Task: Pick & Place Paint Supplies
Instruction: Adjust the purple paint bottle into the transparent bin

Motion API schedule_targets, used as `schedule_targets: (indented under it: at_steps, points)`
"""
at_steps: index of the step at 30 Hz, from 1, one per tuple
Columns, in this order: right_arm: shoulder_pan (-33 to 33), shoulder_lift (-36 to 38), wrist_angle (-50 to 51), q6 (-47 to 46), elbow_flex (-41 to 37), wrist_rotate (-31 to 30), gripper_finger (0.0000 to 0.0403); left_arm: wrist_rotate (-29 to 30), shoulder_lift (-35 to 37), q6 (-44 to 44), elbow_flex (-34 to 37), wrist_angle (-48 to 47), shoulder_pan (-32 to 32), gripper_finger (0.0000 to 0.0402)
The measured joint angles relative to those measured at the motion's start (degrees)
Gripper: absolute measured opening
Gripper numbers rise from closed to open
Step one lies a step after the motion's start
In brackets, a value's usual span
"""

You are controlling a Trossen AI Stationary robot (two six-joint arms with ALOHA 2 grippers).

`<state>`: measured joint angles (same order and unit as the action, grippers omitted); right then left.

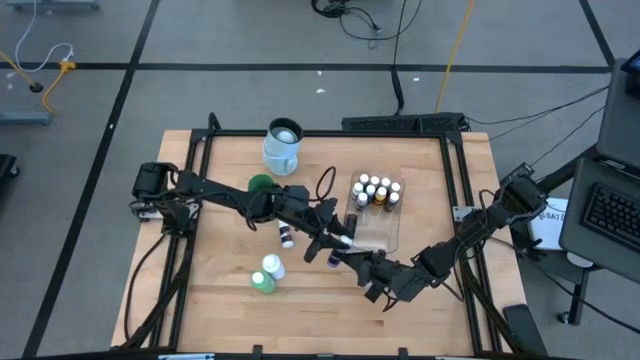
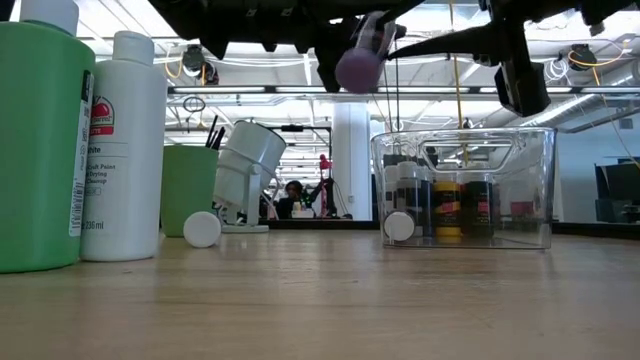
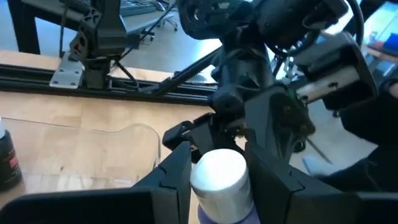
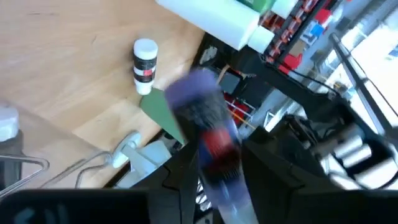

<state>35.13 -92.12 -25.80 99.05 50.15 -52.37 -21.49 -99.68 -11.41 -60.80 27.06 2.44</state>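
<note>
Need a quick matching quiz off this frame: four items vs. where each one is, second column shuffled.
Things:
1. purple bottle
2. big green bottle
3. mug
4. cluster of small bottles

Places:
A. inside the clear tub
B. up in the air, gripped by the left pincer
C. standing upright beside a white bottle, at the table's front
D. on the table near its back edge

Pairs: 1-B, 2-C, 3-D, 4-A
</note>
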Motion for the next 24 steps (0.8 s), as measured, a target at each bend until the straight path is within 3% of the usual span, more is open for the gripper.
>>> schedule_targets:
  at_steps: [10, 18, 21, 24]
  points:
    - [6.4, 2.3, -7.0, -21.0, 0.0, -13.3, 0.0154, 0.5, 0.1, 5.7, 0.2, -1.3, -0.6, 0.0109]
    - [11.2, 13.2, 3.2, -64.1, -2.8, -14.3, 0.0137, 1.3, 1.4, 12.2, 0.2, 2.4, -0.7, 0.0109]
    - [11.4, 19.9, 9.4, -83.2, -7.7, -9.0, 0.0128, 5.1, 1.3, 15.6, 0.2, 7.6, -0.4, 0.0109]
    - [10.5, 26.7, 10.2, -96.0, -15.3, -4.5, 0.0115, 10.0, 1.3, 19.3, 0.0, 10.6, -0.4, 0.0109]
